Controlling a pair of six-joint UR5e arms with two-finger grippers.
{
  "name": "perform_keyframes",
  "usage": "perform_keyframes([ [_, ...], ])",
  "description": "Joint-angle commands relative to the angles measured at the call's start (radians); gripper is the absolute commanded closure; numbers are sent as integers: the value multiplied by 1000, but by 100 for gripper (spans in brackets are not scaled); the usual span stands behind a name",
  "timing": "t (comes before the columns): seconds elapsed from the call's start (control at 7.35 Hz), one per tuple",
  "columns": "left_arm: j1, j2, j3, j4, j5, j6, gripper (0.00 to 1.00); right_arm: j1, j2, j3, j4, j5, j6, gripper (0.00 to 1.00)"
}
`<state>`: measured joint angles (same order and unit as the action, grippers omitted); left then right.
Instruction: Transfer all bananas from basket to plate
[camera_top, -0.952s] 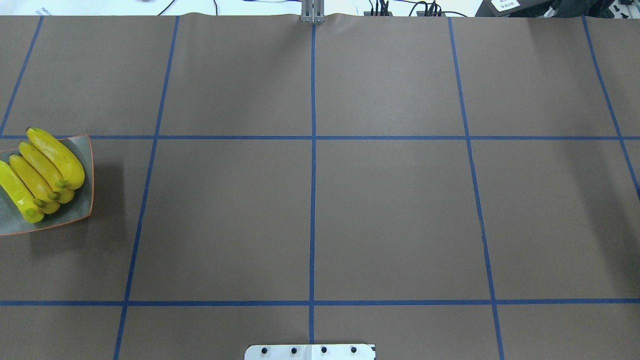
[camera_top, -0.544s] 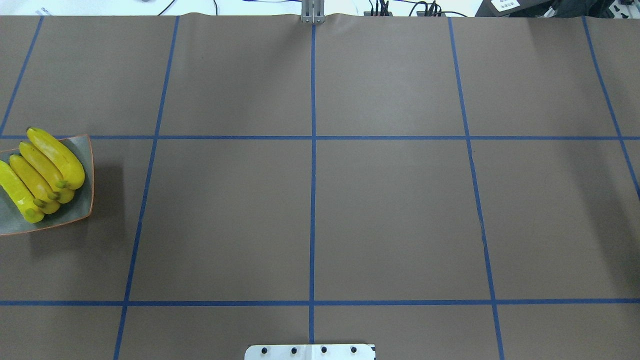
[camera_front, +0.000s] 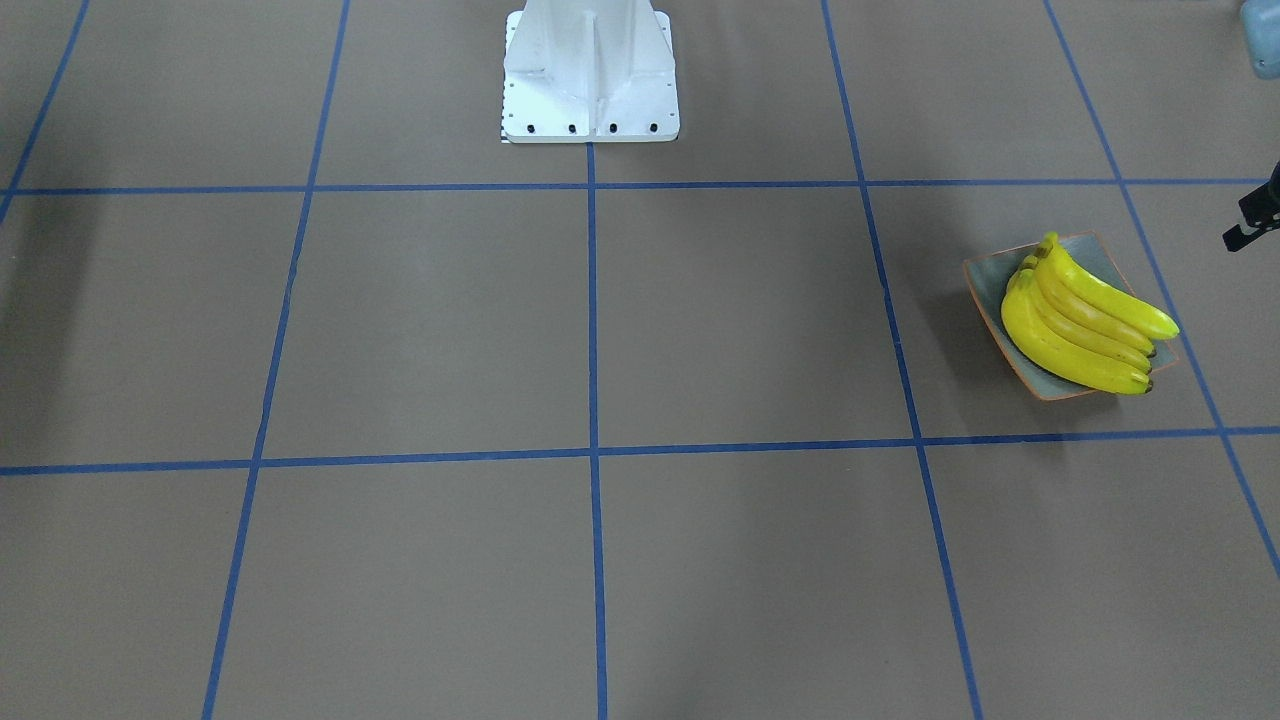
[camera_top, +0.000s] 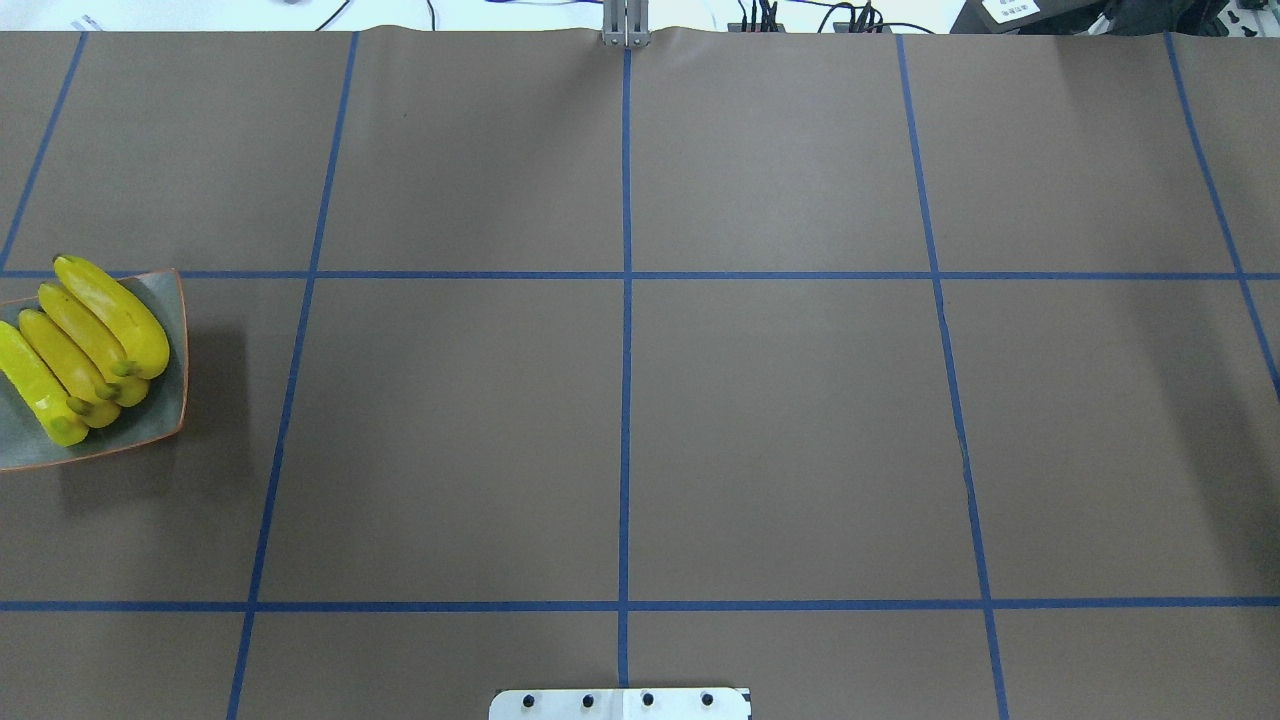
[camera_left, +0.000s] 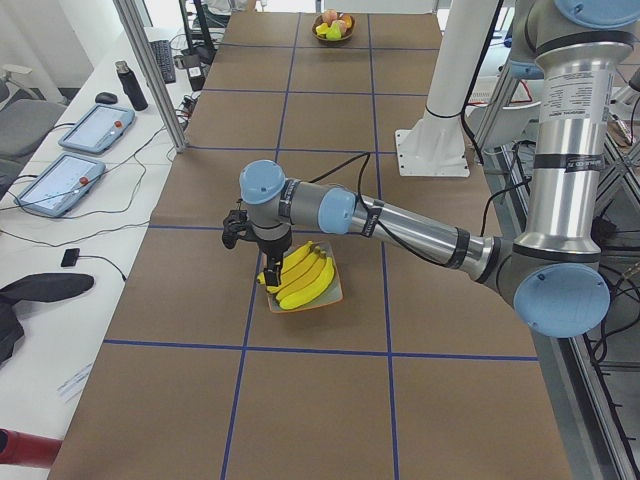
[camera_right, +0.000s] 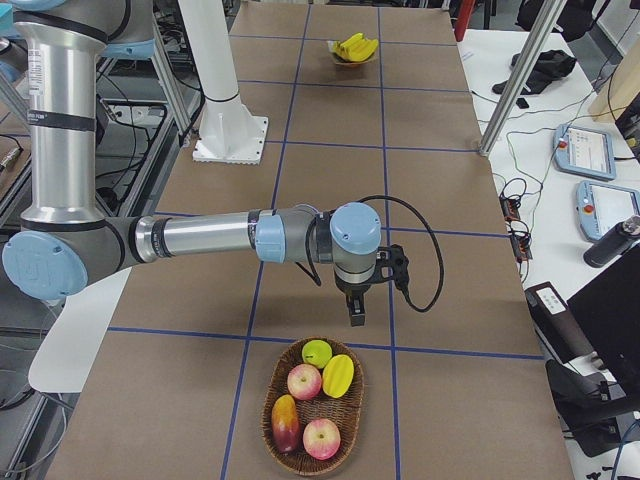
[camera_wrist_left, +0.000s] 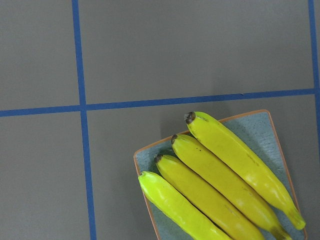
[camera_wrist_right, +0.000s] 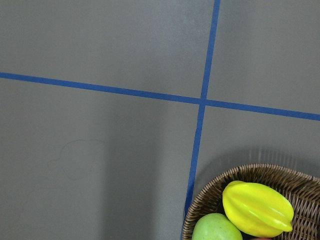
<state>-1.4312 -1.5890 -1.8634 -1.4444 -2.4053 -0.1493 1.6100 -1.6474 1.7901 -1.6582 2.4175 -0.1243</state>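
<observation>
At the table's (camera_top: 780, 430) left end, four bananas (camera_top: 85, 345) lie side by side on the plate (camera_top: 165, 420). The left gripper (camera_left: 267, 272) hangs close by, empty, and I cannot tell whether it is open or closed. At the far right end, the right gripper (camera_right: 356, 312) hovers near a wicker basket (camera_right: 268, 410) of apples and other fruit, also empty, whether it is open or closed equally unclear.

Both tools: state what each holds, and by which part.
Nothing seems held. The left tool hangs beside the four bananas on the plate; the right tool hangs bare near the basket.
</observation>
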Motion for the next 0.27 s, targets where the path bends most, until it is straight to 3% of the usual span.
perform_keyframes([
  [0.0,0,0,1,-1,0,2,0,1,1,0,0,-1,0,0],
  [0.14,0,0,0,-1,0,1,0,1,0,0,0,0,0,0],
])
